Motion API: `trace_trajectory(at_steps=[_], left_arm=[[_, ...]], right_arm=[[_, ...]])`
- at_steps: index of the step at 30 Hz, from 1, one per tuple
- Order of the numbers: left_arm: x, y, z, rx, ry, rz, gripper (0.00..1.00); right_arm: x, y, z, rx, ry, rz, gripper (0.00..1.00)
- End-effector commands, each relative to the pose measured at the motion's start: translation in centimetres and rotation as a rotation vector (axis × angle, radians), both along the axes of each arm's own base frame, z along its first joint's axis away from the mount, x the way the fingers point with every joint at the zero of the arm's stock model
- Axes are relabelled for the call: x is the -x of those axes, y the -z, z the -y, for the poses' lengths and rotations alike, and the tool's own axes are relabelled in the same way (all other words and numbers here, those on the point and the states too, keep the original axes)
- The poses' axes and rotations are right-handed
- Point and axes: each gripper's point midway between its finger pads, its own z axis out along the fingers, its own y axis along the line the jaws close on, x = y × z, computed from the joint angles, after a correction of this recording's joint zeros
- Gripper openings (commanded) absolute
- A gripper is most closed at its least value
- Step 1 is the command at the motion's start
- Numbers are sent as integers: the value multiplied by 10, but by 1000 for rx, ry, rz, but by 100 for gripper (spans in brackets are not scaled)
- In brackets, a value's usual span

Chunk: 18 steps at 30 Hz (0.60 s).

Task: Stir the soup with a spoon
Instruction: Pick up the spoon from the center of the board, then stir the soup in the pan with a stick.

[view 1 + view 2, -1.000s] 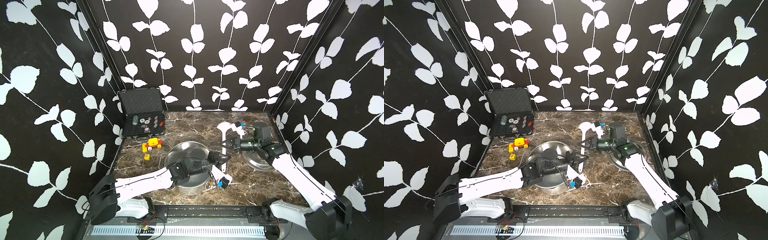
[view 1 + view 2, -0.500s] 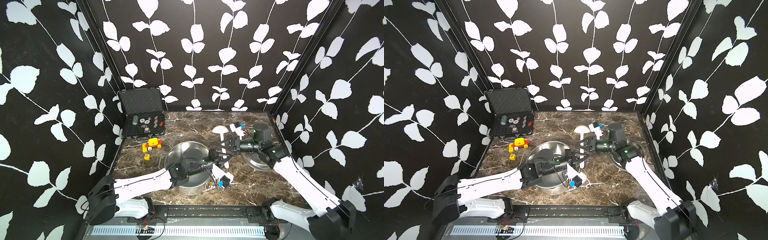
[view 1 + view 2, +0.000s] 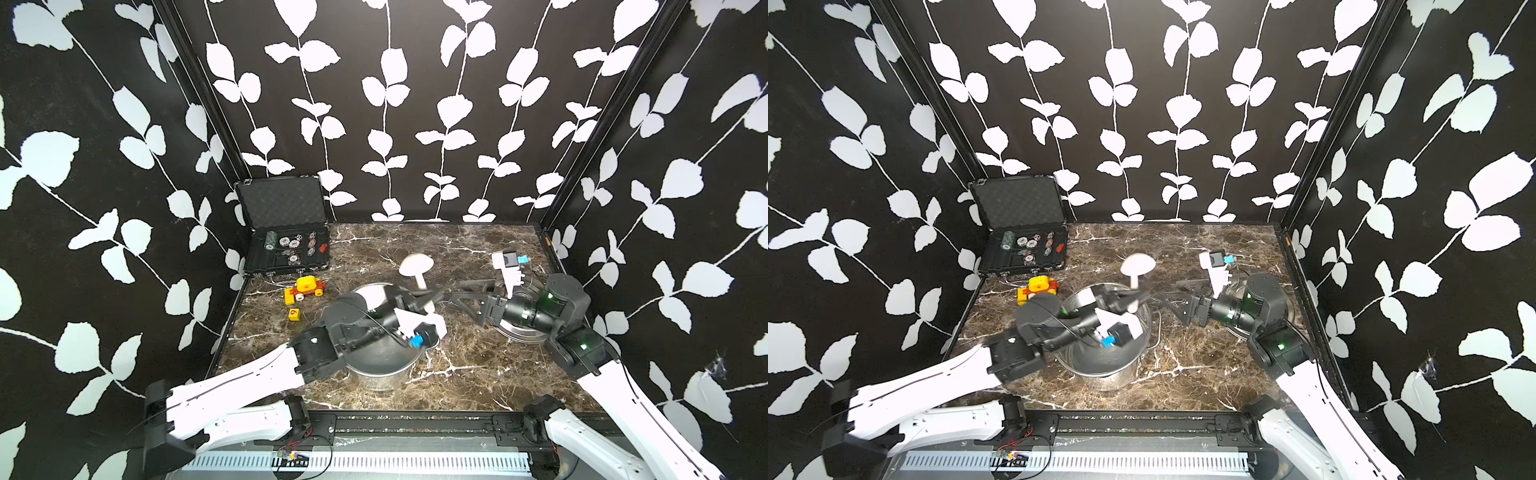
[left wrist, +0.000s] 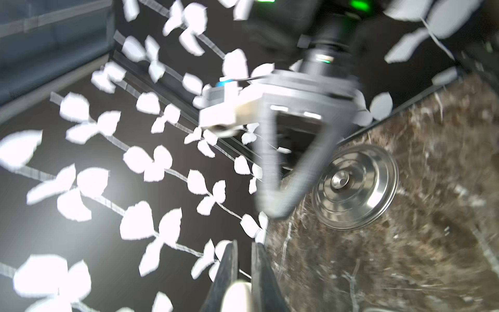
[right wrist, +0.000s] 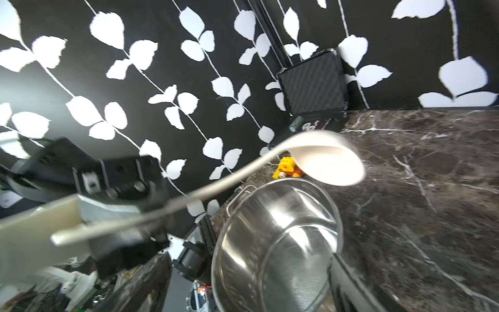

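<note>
Centre of a top view: the left pincer (image 3: 430, 298) is clenched on the spoon's (image 3: 417, 266) handle, its bowl raised above the pot (image 3: 382, 374). The right pincer (image 3: 459, 292) gapes released alongside. Next, I judge, comes tipping the bowl down into the pot.

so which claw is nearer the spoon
Left. The left claw is shut on the handle of the spoon; the right claw is open just beside the handle, not touching it.
</note>
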Motion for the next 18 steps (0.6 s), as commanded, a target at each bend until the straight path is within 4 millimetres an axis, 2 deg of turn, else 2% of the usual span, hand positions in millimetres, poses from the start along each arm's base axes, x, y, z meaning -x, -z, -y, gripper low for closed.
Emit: trace_trajectory(at_steps=[1, 9, 11, 12, 18], left_arm=[[2, -32, -45, 115, -63, -249, 0], [9, -13, -91, 109, -158, -534, 0], [9, 0, -96, 91, -185, -585, 0], [7, 13, -97, 74, -210, -611, 0], [-12, 59, -100, 102, -297, -670, 0]], right_arm=[[-21, 25, 10, 112, 113, 27, 91], [-63, 73, 36, 286, 354, 5, 92], [-72, 88, 43, 332, 406, -34, 92], [-77, 94, 44, 350, 418, -47, 92], [-90, 111, 38, 366, 417, -79, 92]])
